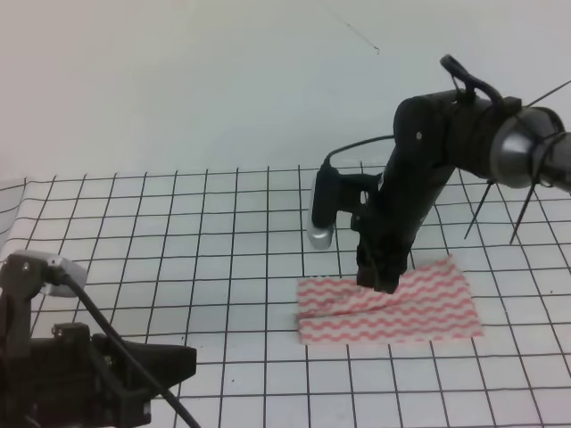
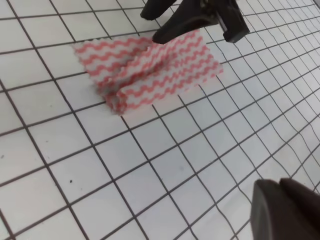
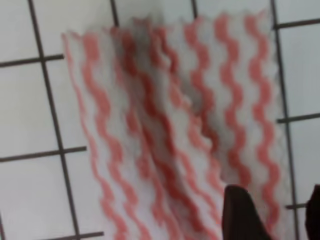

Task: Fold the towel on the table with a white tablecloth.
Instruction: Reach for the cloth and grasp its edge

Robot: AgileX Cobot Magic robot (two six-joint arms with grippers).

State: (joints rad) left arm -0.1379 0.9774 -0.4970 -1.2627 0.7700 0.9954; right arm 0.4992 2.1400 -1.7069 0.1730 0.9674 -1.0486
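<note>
Towel (image 1: 393, 303) lies partly folded on the table (image 1: 178, 267), directly beneath the right gripper (image 1: 385, 283). Grip state unclear; likely mid-fold. Next: flatten the raised crease. Left gripper (image 1: 174, 361) idles well apart.

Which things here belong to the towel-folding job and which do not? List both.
Part of the job:
- thin red-and-white wavy-striped towel, partly folded over itself
- white black-gridded tablecloth covering the table
- right gripper, down at the towel's far edge

Not part of it:
- left gripper, low at the near left, away from the towel
- plain pale wall behind
</note>
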